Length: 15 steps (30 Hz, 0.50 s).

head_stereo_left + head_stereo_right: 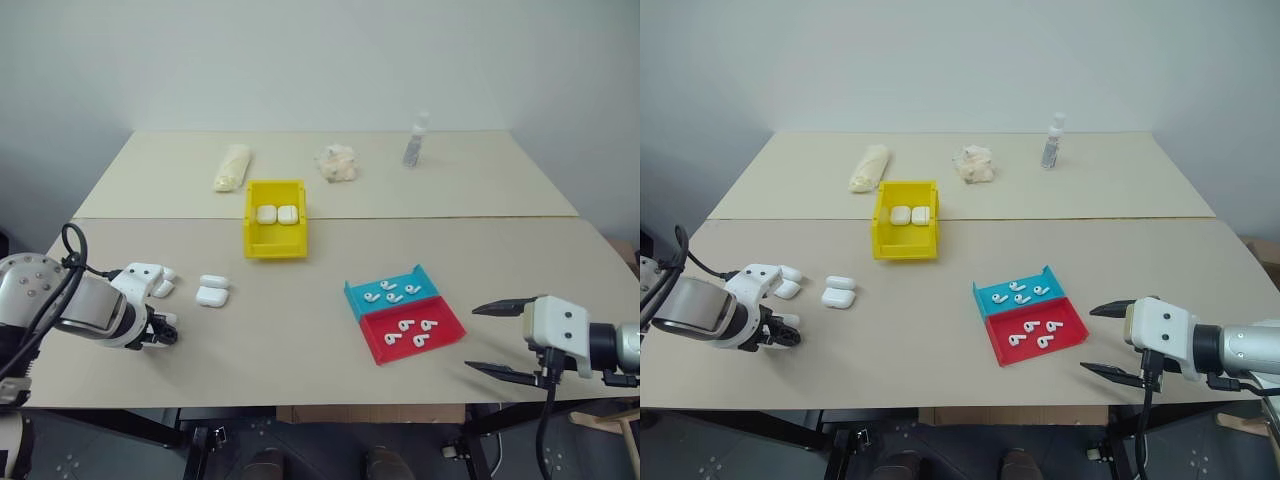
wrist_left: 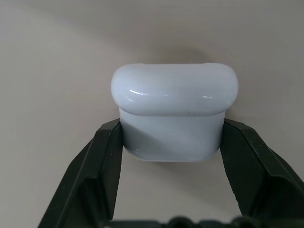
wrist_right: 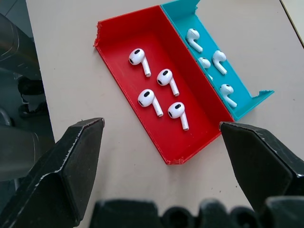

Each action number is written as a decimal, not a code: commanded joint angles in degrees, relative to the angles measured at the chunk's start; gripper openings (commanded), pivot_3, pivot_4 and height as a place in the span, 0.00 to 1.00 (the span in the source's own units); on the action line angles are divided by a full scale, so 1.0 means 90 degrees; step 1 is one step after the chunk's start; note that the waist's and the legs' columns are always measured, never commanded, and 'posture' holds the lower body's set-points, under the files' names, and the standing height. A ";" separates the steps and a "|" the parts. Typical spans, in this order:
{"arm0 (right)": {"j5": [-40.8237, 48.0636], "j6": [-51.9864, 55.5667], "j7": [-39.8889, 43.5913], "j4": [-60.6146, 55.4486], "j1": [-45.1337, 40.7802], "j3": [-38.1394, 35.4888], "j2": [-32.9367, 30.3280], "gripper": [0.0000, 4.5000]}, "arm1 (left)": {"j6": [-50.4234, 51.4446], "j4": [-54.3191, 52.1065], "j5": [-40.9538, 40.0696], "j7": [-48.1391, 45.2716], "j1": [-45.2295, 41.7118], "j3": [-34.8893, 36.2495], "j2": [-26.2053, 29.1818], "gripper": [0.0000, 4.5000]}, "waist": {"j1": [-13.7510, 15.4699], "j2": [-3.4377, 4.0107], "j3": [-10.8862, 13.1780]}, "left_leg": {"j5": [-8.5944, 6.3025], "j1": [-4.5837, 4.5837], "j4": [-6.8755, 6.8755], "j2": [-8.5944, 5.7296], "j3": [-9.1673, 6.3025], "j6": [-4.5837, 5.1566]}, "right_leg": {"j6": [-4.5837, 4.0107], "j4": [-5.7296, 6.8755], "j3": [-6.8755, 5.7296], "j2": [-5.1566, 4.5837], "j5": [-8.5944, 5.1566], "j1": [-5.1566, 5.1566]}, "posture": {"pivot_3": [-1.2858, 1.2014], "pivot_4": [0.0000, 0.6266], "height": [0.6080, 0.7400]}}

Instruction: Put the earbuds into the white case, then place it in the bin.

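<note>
In the head views, the left end effector (image 1: 160, 330) sits low at the near left of the surface (image 1: 300, 340), its wrist bent steeply down. Two more white cases (image 1: 211, 291) lie just right of it, and the yellow bin (image 1: 275, 243) stands farther off toward the middle with two cases already inside. The right end effector (image 1: 500, 338) hovers at the near right, tilted gently down toward the red tray (image 1: 445, 335) and the blue tray (image 1: 357, 297), each holding four earbuds (image 1: 413, 333).

In the left wrist view, both black fingers (image 2: 107, 156) press the lower body of the white case (image 2: 173, 114); its lid looks open. The grip is low and even, so I judge the case should be lifted straight up, kept level, then brought toward the middle where the earbuds can go in.

In the right wrist view, the right fingers (image 3: 71, 161) stand wide apart and empty beside the red tray. A gentle pinch on one stem would suit.
</note>
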 commanded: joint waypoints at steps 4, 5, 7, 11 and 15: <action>0.0132 -0.0022 0.0087 -0.0059 -0.0189 -0.0315 -0.0152 1.00 | 0.0016 -0.1762 0.0175 -0.1246 -0.0004 0.0502 0.0798 0.62 | -0.0015 -0.0020 0.0004 | 0.0005 -0.0030 0.0000 0.0001 0.0000 -0.0009 | 0.0000 0.0002 0.0000 0.0000 0.0000 -0.0030 | 0.52 0.24 1.00; 0.0158 -0.0018 0.0146 -0.0046 -0.0251 -0.0332 -0.0208 1.00 | -0.0151 -0.2257 0.0391 -0.1710 0.0083 0.0659 0.0997 0.62 | -0.0016 -0.0021 0.0005 | 0.0008 -0.0041 0.0001 0.0000 0.0002 -0.0014 | 0.0000 0.0005 0.0002 0.0000 0.0000 -0.0043 | 0.52 0.24 1.00; 0.0211 0.0028 0.0260 0.0004 -0.0437 -0.0334 -0.0340 1.00 | -0.0747 -0.3049 0.0954 -0.2500 0.0411 0.1015 0.1292 0.62 | -0.0030 -0.0020 0.0005 | 0.0011 -0.0051 0.0000 0.0001 0.0006 -0.0018 | 0.0000 0.0004 0.0005 0.0001 0.0000 -0.0054 | 0.52 0.24 1.00; 0.0319 0.0067 0.0560 0.0237 -0.1110 -0.0092 -0.0691 1.00 | -0.3319 -0.4284 0.2894 -0.4125 0.1848 0.1845 0.0952 0.62 | -0.0029 0.0006 -0.0007 | 0.0012 -0.0032 -0.0011 0.0004 0.0029 -0.0019 | -0.0006 0.0000 0.0019 0.0002 -0.0003 -0.0048 | 0.52 0.24 1.00; 0.0334 0.0065 0.0996 0.0505 -0.1892 0.0426 -0.1074 1.00 | -0.5642 -0.4582 0.4254 -0.5268 0.2453 0.1653 -0.0244 0.62 | -0.0010 0.0007 -0.0009 | 0.0011 -0.0028 -0.0010 0.0012 0.0080 -0.0018 | -0.0013 -0.0001 0.0016 0.0009 -0.0003 -0.0041 | 0.52 0.24 1.00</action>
